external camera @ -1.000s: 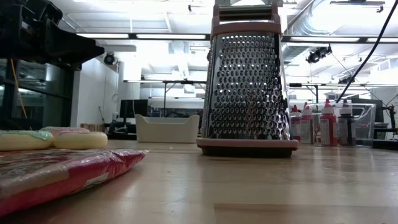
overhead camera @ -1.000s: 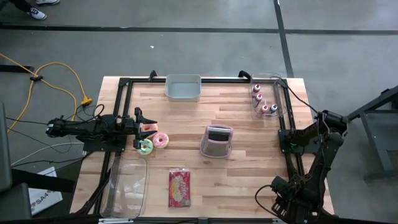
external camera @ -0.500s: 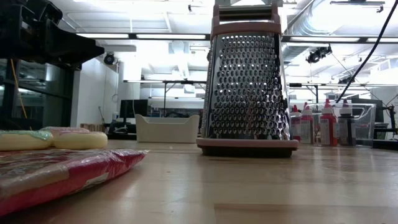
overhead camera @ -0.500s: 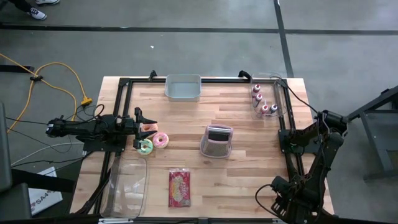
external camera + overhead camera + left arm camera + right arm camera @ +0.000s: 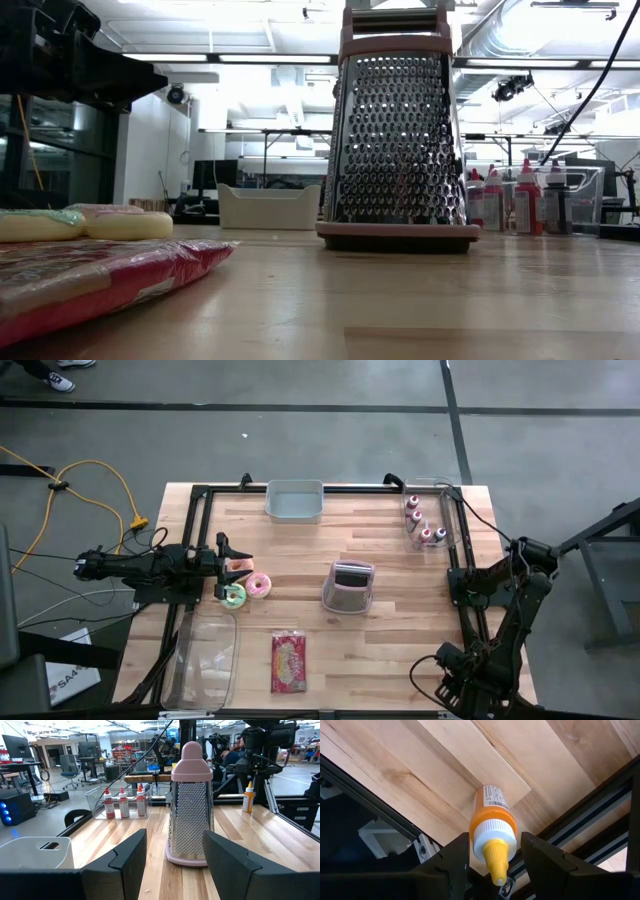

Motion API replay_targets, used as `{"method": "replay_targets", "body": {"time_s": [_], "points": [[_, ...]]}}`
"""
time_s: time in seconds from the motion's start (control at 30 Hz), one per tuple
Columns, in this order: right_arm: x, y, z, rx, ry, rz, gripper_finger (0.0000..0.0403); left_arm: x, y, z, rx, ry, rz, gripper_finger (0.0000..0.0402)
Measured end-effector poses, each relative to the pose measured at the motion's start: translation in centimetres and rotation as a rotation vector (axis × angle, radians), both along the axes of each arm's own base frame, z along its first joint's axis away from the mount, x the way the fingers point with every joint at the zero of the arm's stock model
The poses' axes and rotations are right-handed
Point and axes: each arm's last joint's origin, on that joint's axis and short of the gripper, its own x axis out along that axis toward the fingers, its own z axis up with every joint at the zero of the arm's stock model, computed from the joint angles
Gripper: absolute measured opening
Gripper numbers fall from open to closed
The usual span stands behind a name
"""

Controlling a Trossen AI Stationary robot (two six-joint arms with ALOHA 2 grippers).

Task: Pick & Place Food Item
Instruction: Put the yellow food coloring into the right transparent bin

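Looking down, the left gripper [image 5: 232, 578] stands wide beside the doughnuts [image 5: 247, 589] on the counter [image 5: 390, 630]. Level view — doughnuts [image 5: 85, 224] lie flat. Left wrist: grater [image 5: 190, 802] ahead — dip lower before closing. Right wrist: the right gripper [image 5: 491, 851] half-closed around an orange bottle [image 5: 491, 826].

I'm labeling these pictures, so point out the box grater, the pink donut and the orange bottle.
box grater [image 5: 397, 130], low view, metal grating face
pink donut [image 5: 260, 584], high view, frosted ring
orange bottle [image 5: 491, 815], right wrist view, orange body
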Motion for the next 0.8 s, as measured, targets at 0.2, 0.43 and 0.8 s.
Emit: {"method": "replay_targets", "body": {"time_s": [0.2,0.43,0.8], "points": [[0.0,0.0,0.0,0.0,0.0,0.001,0.0166,0.0,0.0,-0.01,0.0,0.0,0.0,0.0188],[0.0,0.0,0.0,0.0,0.0,0.002,0.0135,0.0,0.0,-0.01,0.0,0.0,0.0,0.0188],[0.01,0.01,0.01,0.001,-0.001,0.002,0.0117,0.0,0.0,-0.01,0.0,0.0,0.0,0.0188]]}}
